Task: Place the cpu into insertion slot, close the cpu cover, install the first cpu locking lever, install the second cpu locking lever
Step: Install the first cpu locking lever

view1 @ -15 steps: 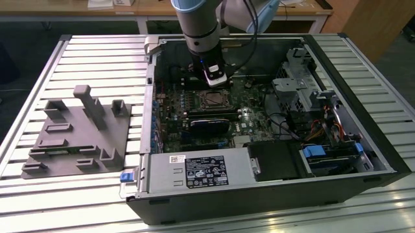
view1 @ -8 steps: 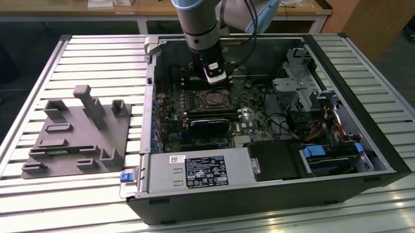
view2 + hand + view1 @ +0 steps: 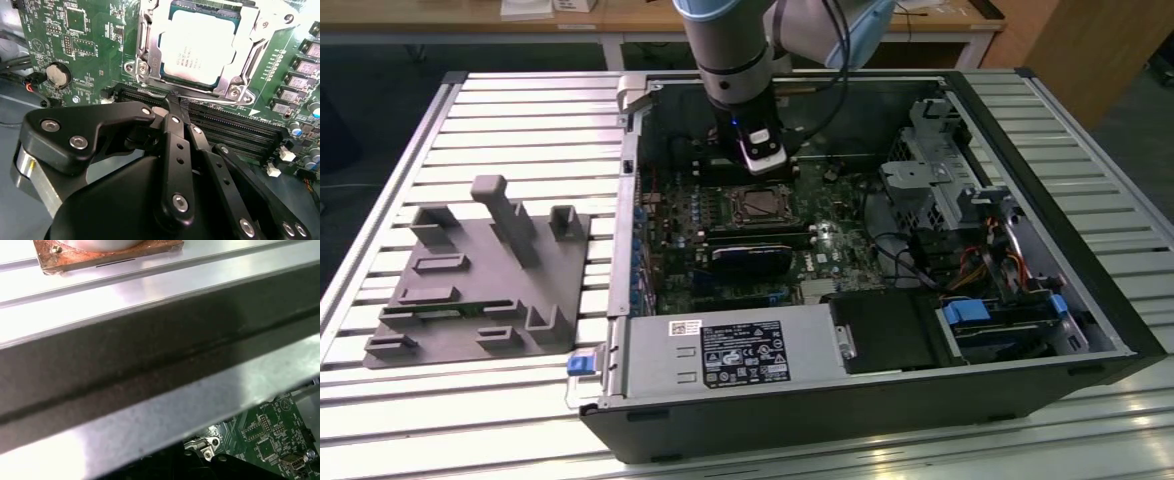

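Observation:
The cpu (image 3: 197, 47), pale silver with a square top, lies in the insertion slot (image 3: 758, 205) on the green board. The cpu cover (image 3: 235, 86), a silvery frame, lies flat around the chip's edges. A thin metal lever rod (image 3: 141, 42) runs along one side of the frame and another (image 3: 262, 47) along the opposite side; I cannot tell whether they are latched. My gripper (image 3: 172, 98) hovers just beside the socket, over the long black memory slots, its black fingers shut together with nothing between them. In the exterior view the gripper (image 3: 765, 165) hangs just behind the socket.
Long black memory slots (image 3: 225, 131) run next to the socket, and a coin battery (image 3: 58, 75) sits nearby. The open computer case (image 3: 1014, 330) has a power supply (image 3: 734, 352) in front and cables (image 3: 987, 262) at the exterior view's right. A grey fixture (image 3: 480, 270) stands on the slatted table.

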`<state>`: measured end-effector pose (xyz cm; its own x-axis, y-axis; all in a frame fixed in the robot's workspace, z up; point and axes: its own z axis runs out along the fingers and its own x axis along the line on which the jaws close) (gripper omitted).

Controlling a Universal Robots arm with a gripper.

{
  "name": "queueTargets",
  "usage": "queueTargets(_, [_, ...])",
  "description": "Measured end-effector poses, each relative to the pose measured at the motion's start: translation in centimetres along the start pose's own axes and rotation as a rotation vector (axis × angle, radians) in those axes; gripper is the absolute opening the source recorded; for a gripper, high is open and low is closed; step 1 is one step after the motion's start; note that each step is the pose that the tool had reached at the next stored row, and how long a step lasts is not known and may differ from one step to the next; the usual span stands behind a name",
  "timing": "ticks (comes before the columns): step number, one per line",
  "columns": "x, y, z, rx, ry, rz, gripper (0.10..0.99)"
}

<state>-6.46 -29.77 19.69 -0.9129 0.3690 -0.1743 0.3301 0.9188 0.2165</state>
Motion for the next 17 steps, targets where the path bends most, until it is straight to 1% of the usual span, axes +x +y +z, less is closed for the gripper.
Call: queueTargets(17, [0.02,-0.33,0.53,0.007,-0.0025,-0.002,0.106])
